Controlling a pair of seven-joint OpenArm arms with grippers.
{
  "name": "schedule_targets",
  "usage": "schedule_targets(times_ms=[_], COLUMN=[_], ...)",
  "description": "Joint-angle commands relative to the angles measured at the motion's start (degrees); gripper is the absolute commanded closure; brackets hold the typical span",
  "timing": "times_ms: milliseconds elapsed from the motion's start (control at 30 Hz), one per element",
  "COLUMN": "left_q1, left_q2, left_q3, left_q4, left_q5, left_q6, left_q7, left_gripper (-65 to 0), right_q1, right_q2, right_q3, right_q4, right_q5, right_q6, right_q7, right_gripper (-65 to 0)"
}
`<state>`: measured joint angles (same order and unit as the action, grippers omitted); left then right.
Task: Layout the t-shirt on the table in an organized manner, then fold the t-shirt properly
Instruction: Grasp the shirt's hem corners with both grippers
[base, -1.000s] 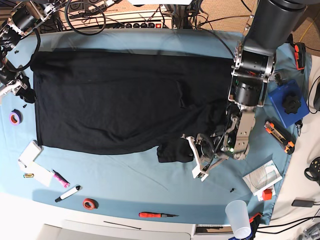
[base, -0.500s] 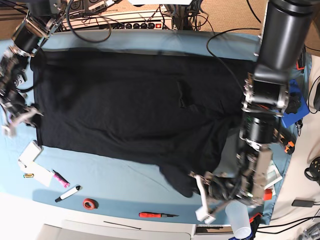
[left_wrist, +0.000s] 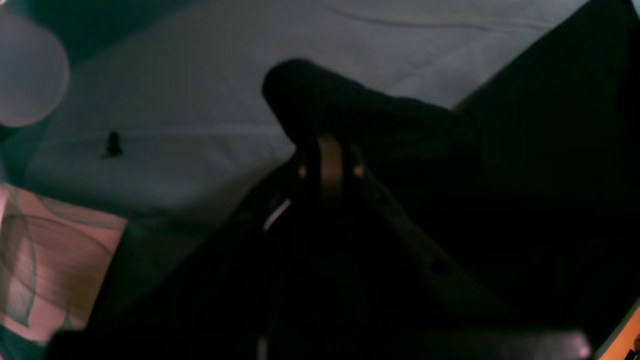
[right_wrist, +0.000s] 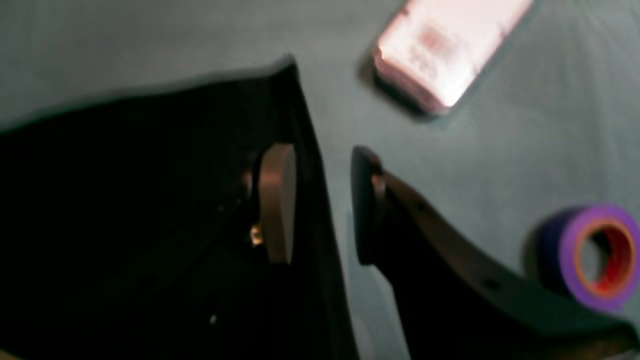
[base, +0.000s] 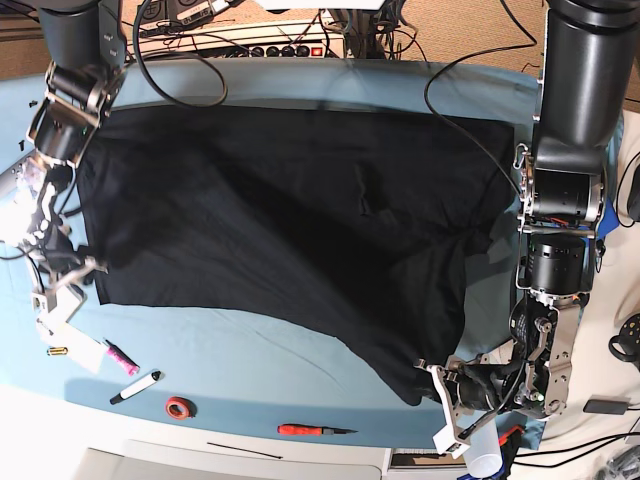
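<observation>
The left claw is pressed together on a bunched corner of the black t-shirt, down at the near right edge of the counter; in the left wrist view the fabric folds over the closed fingers and rises in a dark hump above them. The right claw stands spread at the shirt's left hem, one finger behind the cloth edge and the other over bare counter, so that the hem lies between them without being pinched. The t-shirt covers most of the middle of the counter, its near right corner drawn out to a point toward the left claw. The counter is covered in a light blue, slightly creased cloth. Beside the right claw lie a purple tape roll and a pale box. Along the near edge sit a red tape ring, a black marker, a pink pen and a red-handled tool. Behind the counter, cables tangle over a brown floor.
</observation>
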<state>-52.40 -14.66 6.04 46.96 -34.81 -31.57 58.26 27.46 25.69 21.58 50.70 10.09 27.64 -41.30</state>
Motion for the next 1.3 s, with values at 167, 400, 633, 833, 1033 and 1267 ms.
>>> schedule_targets(times_ms=[167, 400, 633, 833, 1033, 1267], left_q1=[-2.67, -2.67, -2.67, -2.67, -2.67, -2.69], left_q2=[-0.44, -0.42, -0.44, -0.44, -0.44, -0.46], left_q3=[-0.22, -0.22, -0.22, -0.22, -0.22, -0.22], left_q4=[0.96, 0.96, 0.96, 0.96, 0.96, 0.96], left_q5=[-2.95, -2.97, -2.95, -2.95, -2.95, -2.95], left_q6=[-0.04, -0.04, -0.04, -0.04, -0.04, -0.04], left_q7=[-1.20, -1.25, -1.20, -1.07, -1.25, -1.25], left_gripper=[0.0, 0.0, 0.0, 0.0, 0.0, 0.0], right_q1=[5.16, 5.70, 4.55, 2.16, 2.19, 0.68], right_q2=[1.49, 0.74, -3.02, -4.04, -1.79, -0.20], right_q3=[0.15, 0.11, 0.11, 0.11, 0.13, 0.20], right_q4=[-6.01, -9.25, -9.25, -9.25, -9.03, -1.16], right_q5=[-4.07, -5.44, -8.24, -9.53, -10.99, -6.08], right_q6=[-0.94, -0.94, -1.18, -3.15, -3.30, -3.06], right_q7=[5.92, 8.98, 9.55, 11.76, 9.84, 5.64], right_gripper=[-19.3, -19.3, -18.4, -11.0, 0.0, 0.0])
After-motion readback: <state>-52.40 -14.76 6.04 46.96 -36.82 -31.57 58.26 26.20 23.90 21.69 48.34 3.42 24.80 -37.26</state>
